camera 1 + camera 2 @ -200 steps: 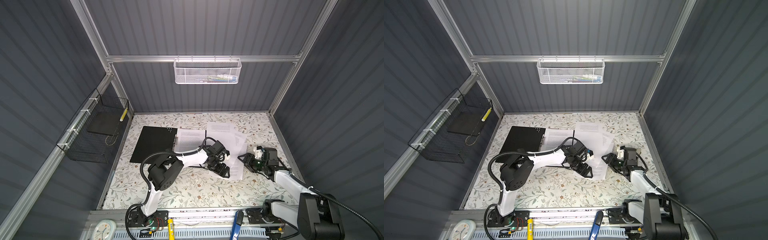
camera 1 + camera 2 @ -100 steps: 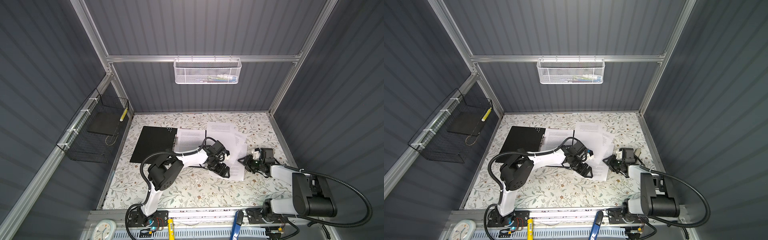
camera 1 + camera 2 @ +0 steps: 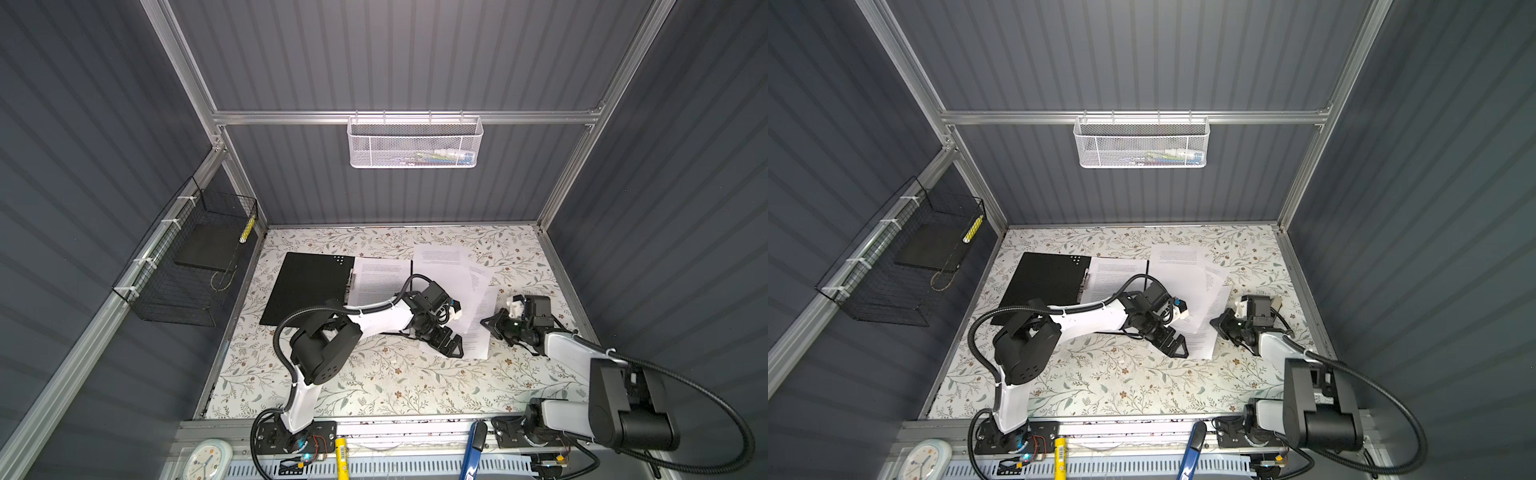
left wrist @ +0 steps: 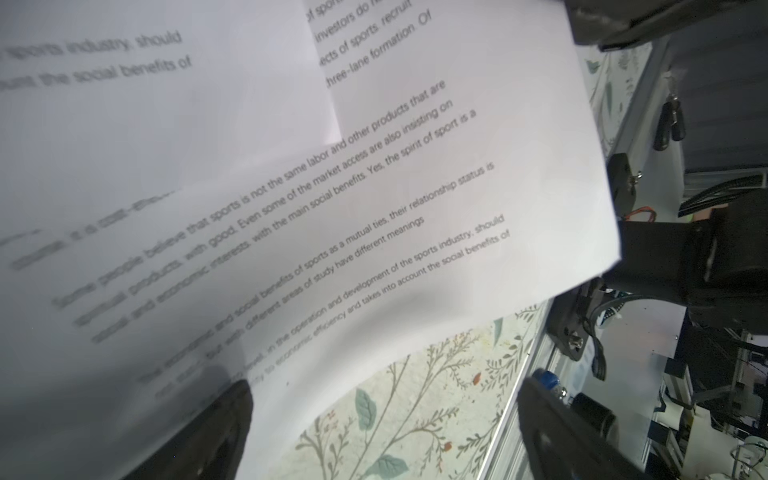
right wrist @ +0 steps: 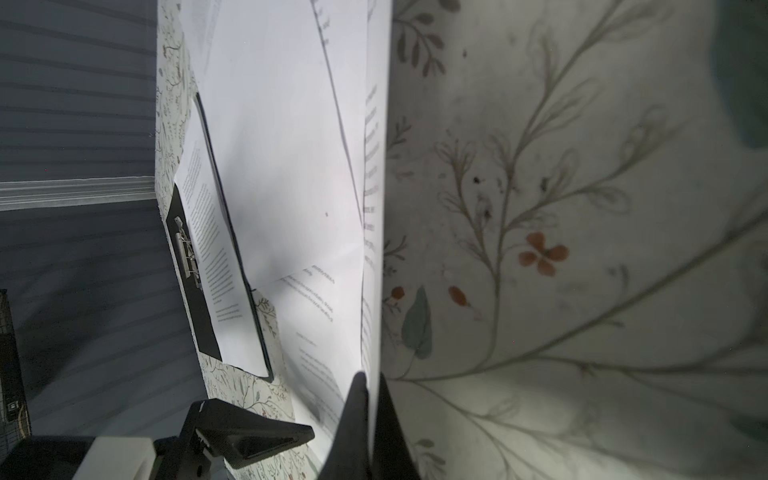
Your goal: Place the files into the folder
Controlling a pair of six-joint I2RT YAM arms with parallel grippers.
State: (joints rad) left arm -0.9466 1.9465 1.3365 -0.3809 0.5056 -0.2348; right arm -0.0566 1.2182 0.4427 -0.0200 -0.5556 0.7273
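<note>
The folder (image 3: 307, 286) (image 3: 1046, 282) lies open on the table's left half, black inside up, with one printed sheet (image 3: 380, 278) on its right half. The other files (image 3: 449, 270) (image 3: 1183, 274) overlap loosely to its right. My right gripper (image 3: 490, 324) (image 5: 372, 399) is shut on the right edge of the nearest sheet (image 5: 332, 324), which rises between its fingers. My left gripper (image 3: 451, 347) (image 4: 382, 432) stands open low over that sheet's (image 4: 374, 187) front corner; one finger (image 4: 208, 436) rests over the paper, its partner over the floral table.
A white mesh basket (image 3: 415, 143) hangs on the back wall. A black wire basket (image 3: 187, 266) is fixed to the left wall. A clock (image 3: 208, 461), a yellow item (image 3: 341, 453) and a blue tool (image 3: 473, 449) lie along the front rail.
My right gripper has closed on the sheet's right edge after coming down a little. My left gripper has opened a little wider and stayed in place.
</note>
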